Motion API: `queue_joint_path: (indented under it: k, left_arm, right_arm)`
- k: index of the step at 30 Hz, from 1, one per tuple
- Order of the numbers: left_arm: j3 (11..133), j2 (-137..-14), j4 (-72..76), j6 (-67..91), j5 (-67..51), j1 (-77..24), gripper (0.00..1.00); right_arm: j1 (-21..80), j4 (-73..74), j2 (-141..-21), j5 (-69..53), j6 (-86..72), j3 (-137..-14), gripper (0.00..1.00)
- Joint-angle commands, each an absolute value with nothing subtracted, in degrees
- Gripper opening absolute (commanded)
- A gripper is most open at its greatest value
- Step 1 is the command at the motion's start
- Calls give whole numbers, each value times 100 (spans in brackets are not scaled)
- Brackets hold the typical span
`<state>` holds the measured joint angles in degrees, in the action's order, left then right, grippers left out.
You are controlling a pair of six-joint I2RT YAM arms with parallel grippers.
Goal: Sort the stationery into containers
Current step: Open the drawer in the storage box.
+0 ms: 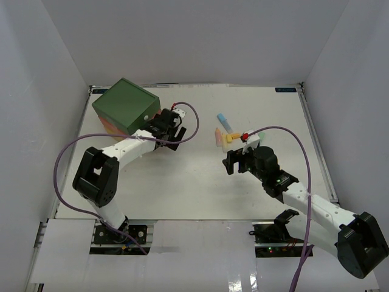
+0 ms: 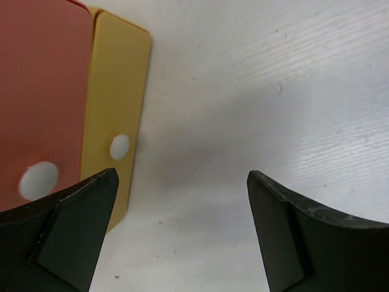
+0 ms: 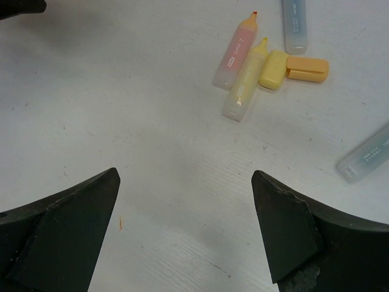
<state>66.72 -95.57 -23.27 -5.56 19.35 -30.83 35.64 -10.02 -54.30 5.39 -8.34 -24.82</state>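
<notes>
Pastel plastic highlighters [image 3: 246, 79] lie on the white surface [image 1: 182, 182] well right of the green-topped cube drawer chest [image 1: 124, 103]. They sit just ahead of the spread, empty right fingers [image 3: 61, 231], long axes pointing roughly away. The left fingers [image 2: 67, 237], also spread and empty, face the table beside the chest.

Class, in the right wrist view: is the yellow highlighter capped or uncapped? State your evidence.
Uncapped. The yellow highlighter shows its bare tip, and a loose yellow cap lies beside it.
</notes>
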Motion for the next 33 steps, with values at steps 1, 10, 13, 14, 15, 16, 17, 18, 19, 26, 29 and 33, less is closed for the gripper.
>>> queue_joint_path:
  k: [1,10,13,14,15,16,17,18,19,26,29,33]
  left_arm:
    - [6609,-9711,-2417,-607,2284,-3067,98]
    - [6715,-10327,-2285,-589,3128,-3067,98]
    - [6706,-10432,-2189,-650,3330,-3067,98]
    - [6723,-10450,-2171,-659,3375,-3067,98]
    - [6750,-10476,-2153,-668,3392,-3067,98]
    - [6759,-10485,-2145,-668,3419,-3067,98]
    - [6776,-10485,-2136,-668,3428,-3067,98]
    - [6785,-10477,-2136,-668,3419,-3067,98]
    - [6794,-10450,-2118,-642,3419,-3067,98]
    - [6820,-10459,-2021,-650,3270,-3067,98]
    - [6855,-10494,-1995,-659,3234,-3067,98]
    - [6961,-10556,-1995,-686,3129,-3067,98]
  right_arm:
    - [3533,-1213,-5282,440,-817,-2443,96]
    - [3533,-1222,-5343,352,-826,-2461,95]
    - [3533,-1213,-5370,299,-844,-2470,96]
    - [3533,-1222,-5379,290,-852,-2478,95]
    - [3525,-1222,-5388,281,-853,-2487,95]
    - [3533,-1222,-5396,281,-835,-2496,95]
    - [3533,-1222,-5414,273,-844,-2496,95]
    - [3525,-1222,-5431,281,-844,-2505,96]
    - [3533,-1230,-5449,264,-852,-2505,95]
    - [3524,-1275,-5484,202,-888,-2470,96]
    - [3525,-1283,-5484,211,-888,-2470,96]
    - [3524,-1310,-5528,167,-905,-2452,96]
